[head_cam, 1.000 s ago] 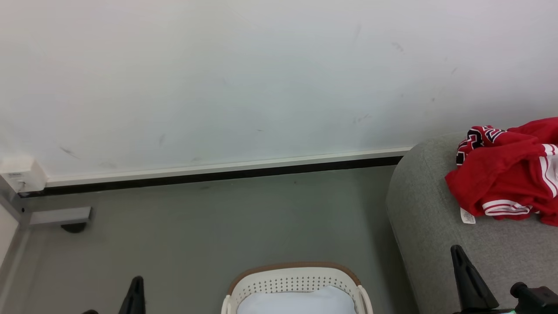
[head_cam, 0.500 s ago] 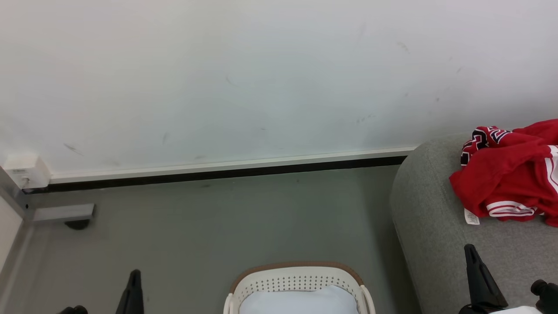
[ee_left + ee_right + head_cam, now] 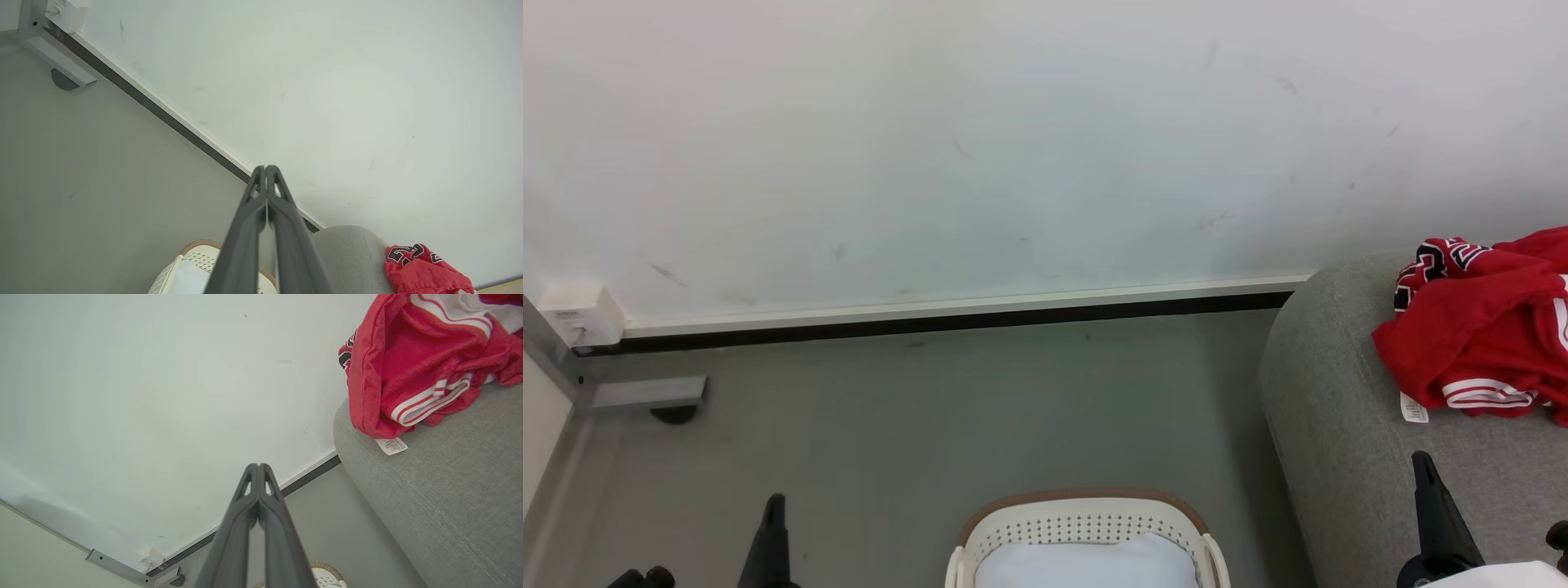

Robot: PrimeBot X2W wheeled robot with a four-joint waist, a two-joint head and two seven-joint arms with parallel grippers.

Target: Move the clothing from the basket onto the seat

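Since a second ago the head view has slid slightly, and the right gripper (image 3: 1421,459) has drifted further toward the frame's lower right, while the left gripper (image 3: 774,500) has crept up at lower left. Both have their dark, tapered fingers pressed together on nothing.

The jersey (image 3: 1462,343) lies bunched on the sofa (image 3: 1339,441) at middle right. It stretches sideways off the right edge, with its lettering at upper left and its tag (image 3: 1413,407) at lower left. The sofa is grey woven fabric with a rounded arm. The perforated plastic basket (image 3: 1086,516) at bottom centre holds a smooth pale sheet (image 3: 1086,565).
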